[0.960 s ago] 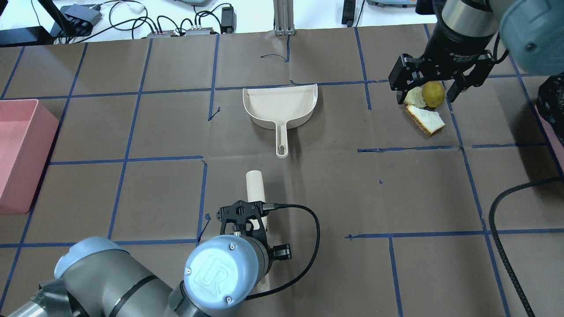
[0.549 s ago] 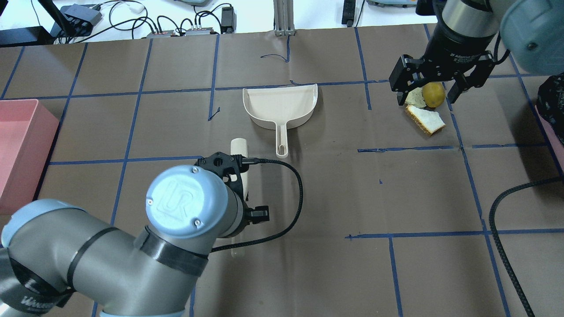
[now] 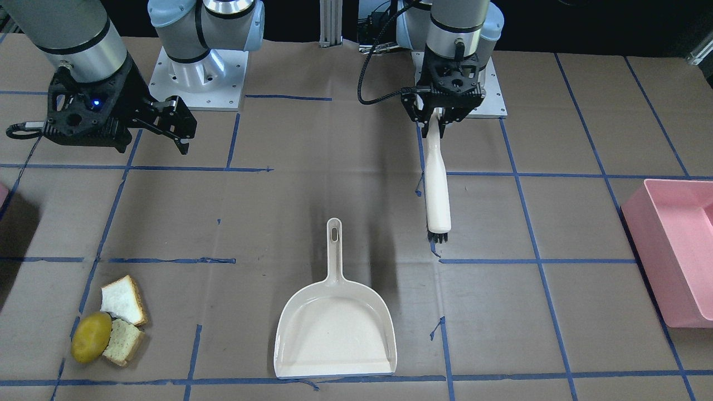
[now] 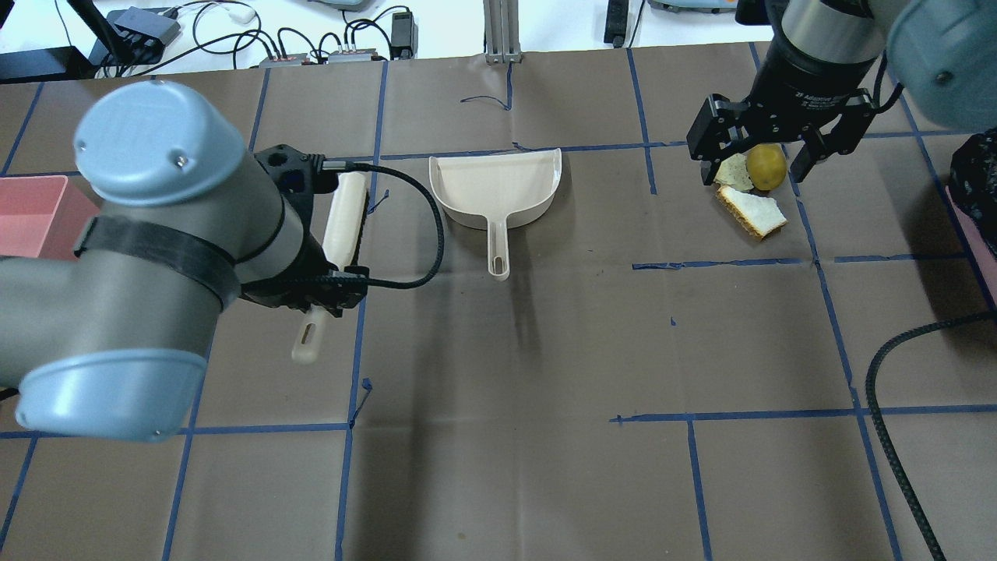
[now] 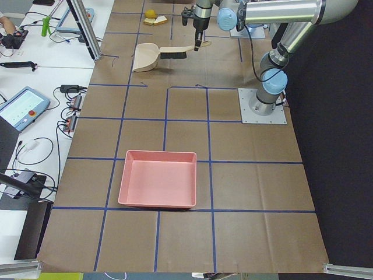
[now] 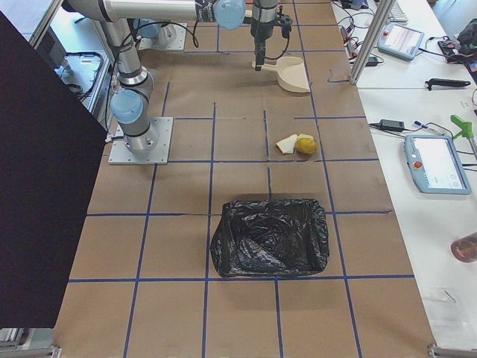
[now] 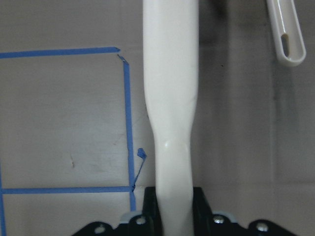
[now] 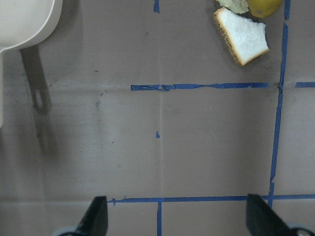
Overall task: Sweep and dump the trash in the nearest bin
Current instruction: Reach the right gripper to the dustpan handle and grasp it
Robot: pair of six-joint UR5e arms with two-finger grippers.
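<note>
- Your left gripper (image 3: 436, 120) is clamped on the brush (image 3: 437, 189), pinching the narrow waist of its cream handle. The hang-hole end sticks out behind the jaws.
- The brush runs beside the handle of the dustpan (image 3: 334, 334), on the side away from the trash, with its bristles (image 3: 438, 236) leading. I cannot tell whether they touch the paper.
- It looks like light, stiff, glossy plastic, so expect it to swivel in a two-finger pinch when the bristles drag. A hold at the waist should limit that.
- Your right gripper (image 8: 177, 219) is spread wide and holds nothing. It hangs on the trash side of the dustpan, nearer the robot's base than the pile.
- The dustpan lies flat and empty. It is probably thin, rigid and light enough to skid when pushed, so take it by the slotted handle.
- The trash sits well apart from the dustpan. The white slice (image 3: 123, 299), speckled slice (image 3: 123, 341) and yellow-green fruit (image 3: 92, 337) are bunched together, touching.
- The slices look light and flat and should slide easily. The round fruit will likely roll off line, so keep it ahead of the bristles.
- The nearest bin (image 6: 223, 239), lined with a black bag, stands beyond the trash from the dustpan. The pink tub (image 3: 674, 250) is on the dustpan's opposite side.
</note>
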